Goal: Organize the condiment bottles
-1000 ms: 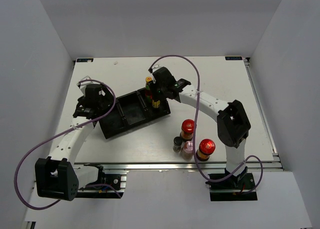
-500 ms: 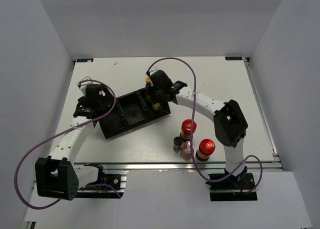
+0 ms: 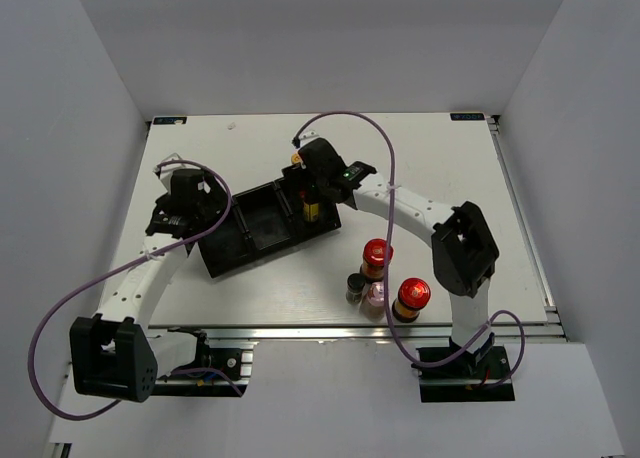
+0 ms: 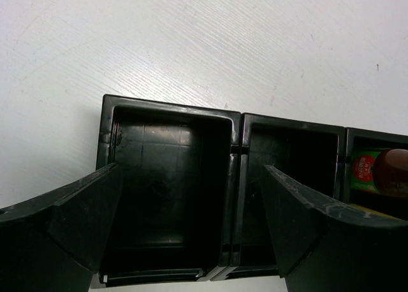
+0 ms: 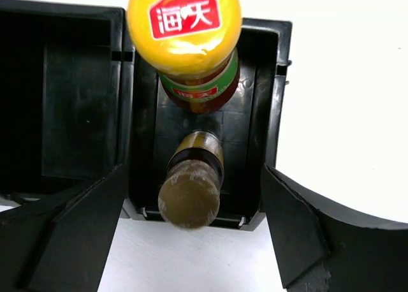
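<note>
**Four bottles still out, all on the right arm's side**

Nearest the arm bases, four bottles stand upright and close together on the table [image 3: 450, 168], just in front of the right arm's base. They are a red-lidded jar [image 3: 413, 293], a pink-capped jar [image 3: 376, 296], a dark-capped jar [image 3: 355, 282] and, slightly farther out, a second red-lidded jar [image 3: 376, 251]. Their long axes are vertical, so we judge that a grip across the body or the lid suits them.

Beyond them the black tray [image 4: 172, 107] lies angled across the table. The right tool [image 5: 192, 172] hangs over its right end compartment, fingers spread wide and holding nothing. A yellow-capped bottle [image 5: 185, 24] and a second slim bottle [image 5: 189, 199] stand in that compartment. The left tool [image 4: 191, 167] is likewise spread and empty over the tray's left end.

The group lies back from the right tool, toward its own base, and well apart from the left tool, so we judge the right arm nearer.
</note>
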Controlling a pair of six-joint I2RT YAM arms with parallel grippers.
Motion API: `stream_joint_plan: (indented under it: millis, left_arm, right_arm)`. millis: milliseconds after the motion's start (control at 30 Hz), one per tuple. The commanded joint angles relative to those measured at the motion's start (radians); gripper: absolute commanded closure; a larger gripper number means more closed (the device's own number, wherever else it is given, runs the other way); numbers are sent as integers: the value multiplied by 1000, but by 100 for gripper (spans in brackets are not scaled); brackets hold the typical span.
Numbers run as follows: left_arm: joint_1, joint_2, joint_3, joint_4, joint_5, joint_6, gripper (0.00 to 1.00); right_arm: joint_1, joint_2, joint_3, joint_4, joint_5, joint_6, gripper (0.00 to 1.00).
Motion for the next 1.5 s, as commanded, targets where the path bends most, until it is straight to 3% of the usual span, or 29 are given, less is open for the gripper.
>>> stream_joint_plan:
  millis: [0, 100, 233, 400, 533, 567, 800, 933, 1167, 1267, 1467]
  left_arm:
    - [-1, -37, 31, -21, 10, -16, 2]
    - [-1, -51, 37, -12, 74, -13, 2]
    - [-2, -71, 42, 3, 191, -6, 2]
    - [-68, -85, 11, 55, 305, 24, 4]
    - [-339, -50, 71, 3, 200, 61, 6]
    - [-376, -45, 82, 5, 205, 76, 2]
    - [-672, 4, 123, 80, 255, 193, 2]
    - [-841, 162, 255, 65, 229, 268, 2]
    - [-913, 455, 469, 9, 234, 336, 2]
    - [-922, 495, 508, 19, 272, 348, 2]
    - [-938, 604, 588, -53, 185, 340, 2]
  right_arm:
    - [6, -99, 6, 41, 14, 11, 11]
    - [6, -163, -26, 54, 6, 11, 11]
    - [6, -337, -196, 116, 47, 26, 11]
    - [-1, -549, -417, 147, 298, 127, 11]
    - [-58, -736, -555, 88, 439, 256, 11]
    - [-79, -761, -590, 49, 445, 284, 11]
    - [-318, -976, -706, -57, 396, 353, 11]
    - [-438, -1022, -729, -139, 426, 365, 11]
    - [-527, -1120, -795, -113, 371, 347, 11]
    - [-546, -1130, -804, -123, 370, 338, 11]
    - [-567, -1131, -825, -110, 325, 319, 11]
